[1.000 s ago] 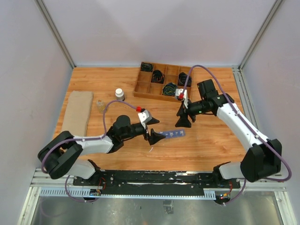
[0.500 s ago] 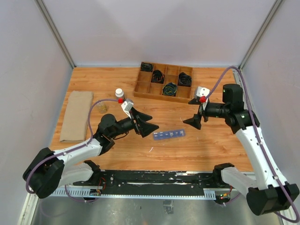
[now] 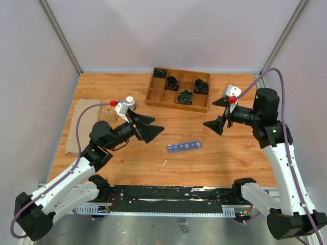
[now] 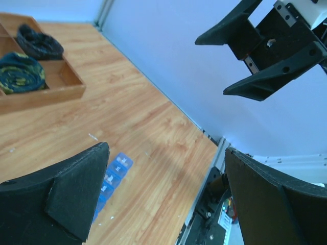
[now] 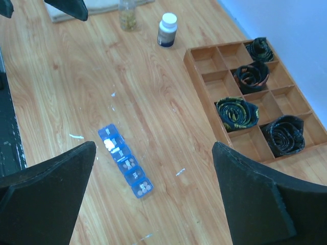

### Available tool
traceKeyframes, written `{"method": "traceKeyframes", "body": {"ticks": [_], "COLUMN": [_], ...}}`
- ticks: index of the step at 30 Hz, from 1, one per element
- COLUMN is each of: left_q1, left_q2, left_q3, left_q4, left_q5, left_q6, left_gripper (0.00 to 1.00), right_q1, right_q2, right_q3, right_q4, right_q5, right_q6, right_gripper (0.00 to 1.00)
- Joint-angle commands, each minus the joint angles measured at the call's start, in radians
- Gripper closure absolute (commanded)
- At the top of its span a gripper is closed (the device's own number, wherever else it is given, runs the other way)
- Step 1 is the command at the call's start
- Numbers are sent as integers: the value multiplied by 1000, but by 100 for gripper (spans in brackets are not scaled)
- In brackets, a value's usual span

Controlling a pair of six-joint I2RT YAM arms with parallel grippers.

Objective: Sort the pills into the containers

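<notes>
On the wooden table [image 3: 230, 153], blue containers [image 5: 125, 161], pills [image 5: 144, 187] in several compartments.

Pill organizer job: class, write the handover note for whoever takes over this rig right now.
Left end effector: open, empty, raised left of the blue pill organizer strip.
Right end effector: open, empty, raised to its right.
The strip lies flat mid-table, touched by neither; white-capped bottle and small glass vial stand back left.
Done: several compartments seem to hold pills.
Left: cannot tell if sorting is complete; check the pale specks on the table nearby.
</notes>
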Motion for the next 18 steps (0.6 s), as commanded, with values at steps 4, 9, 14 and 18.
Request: {"method": "traceKeyframes", "body": {"ticks": [4, 9, 14, 18], "left_q1": [8, 8, 8, 8], "left_q2": [-177, -237, -248, -257], "left_q3": [168, 265, 326, 332], "left_q4": [-312, -374, -395, -399], "left_q5": [-189, -212, -171, -147], "left_q6": [136, 177, 183, 171], "left_gripper": [1, 1, 1, 1], "right_q1": [-19, -19, -19, -21], "right_q2": [-24, -94, -123, -140], "right_q3": [118, 153, 214, 232], "right_q4": [82, 140, 108, 80], "right_q5": [-1, 33, 118, 101], "right_q6": [255, 333, 425, 440], "right_gripper": [1, 1, 1, 2]}}
